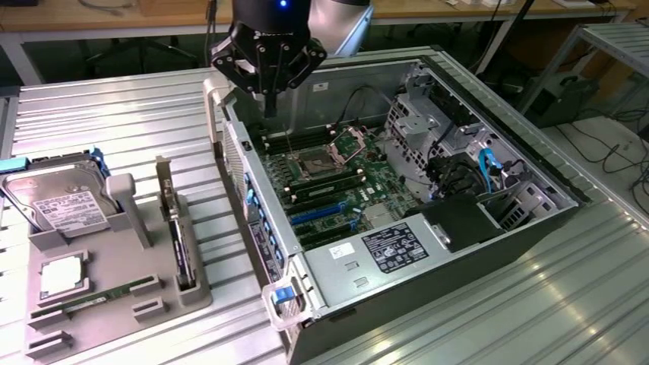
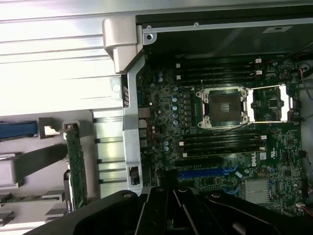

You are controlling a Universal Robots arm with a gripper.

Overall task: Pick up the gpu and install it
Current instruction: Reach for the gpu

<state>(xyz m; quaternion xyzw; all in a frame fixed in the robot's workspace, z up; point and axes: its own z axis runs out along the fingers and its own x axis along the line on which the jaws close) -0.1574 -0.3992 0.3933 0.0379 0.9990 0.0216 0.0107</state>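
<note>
the gpu is a thin, flat card with a dark green circuit board and a silvery metal bracket at one end. it stands upright on its long edge in a slot of the grey holder, along the holder's side toward the exterior view's right, untouched.

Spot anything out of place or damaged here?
Only the CPU socket: its frame stands flipped open, and the socket looks empty. The gpu stands on edge in its tray; the claw hangs shut over the case.
</note>
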